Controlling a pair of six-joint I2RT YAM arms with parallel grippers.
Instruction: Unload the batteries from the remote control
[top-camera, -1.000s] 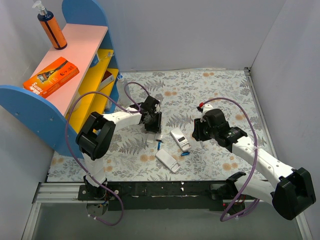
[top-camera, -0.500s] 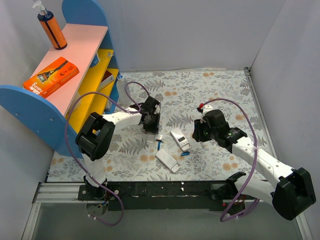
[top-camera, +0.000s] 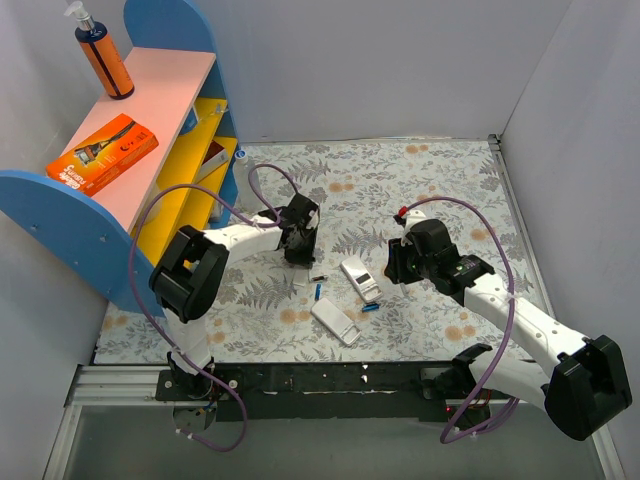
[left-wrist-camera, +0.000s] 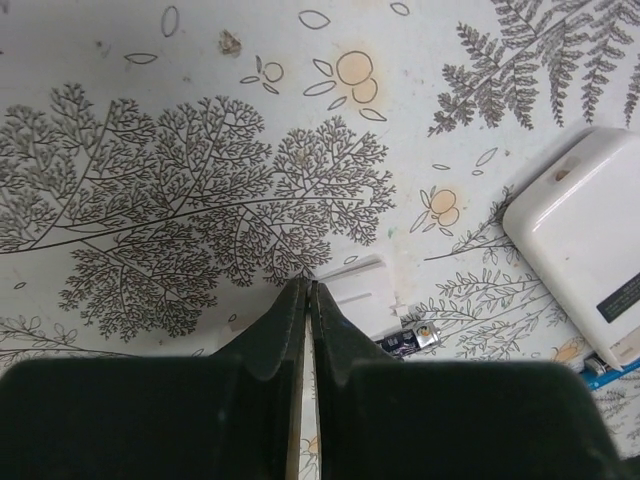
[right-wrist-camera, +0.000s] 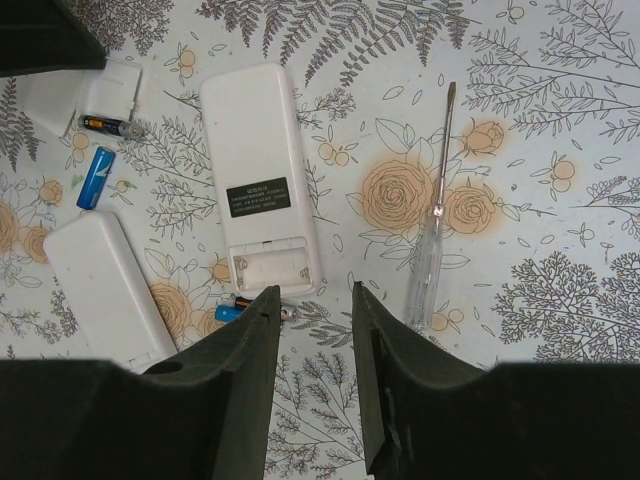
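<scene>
Landmark: open remote (right-wrist-camera: 260, 190), right wrist view. Right of it a bare lane of table (right-wrist-camera: 560, 120) runs down to the screwdriver (right-wrist-camera: 432, 240); more bare cloth lies beyond the screwdriver. The right gripper (right-wrist-camera: 314, 290) hangs to the right of the remote's battery-bay end with fingers parted. A second blue battery (right-wrist-camera: 228, 312) lies just beside that end, partly hidden behind one finger. Left of the remote is crowded: second remote (right-wrist-camera: 105, 285), blue battery (right-wrist-camera: 92, 177), and a dark battery (right-wrist-camera: 105, 126) against the cover piece (right-wrist-camera: 110, 90). The left gripper (left-wrist-camera: 304, 292), fingers pressed together, sits over that cover piece and blocks entry there. The shelf (top-camera: 100, 170) walls off the side well beyond.
</scene>
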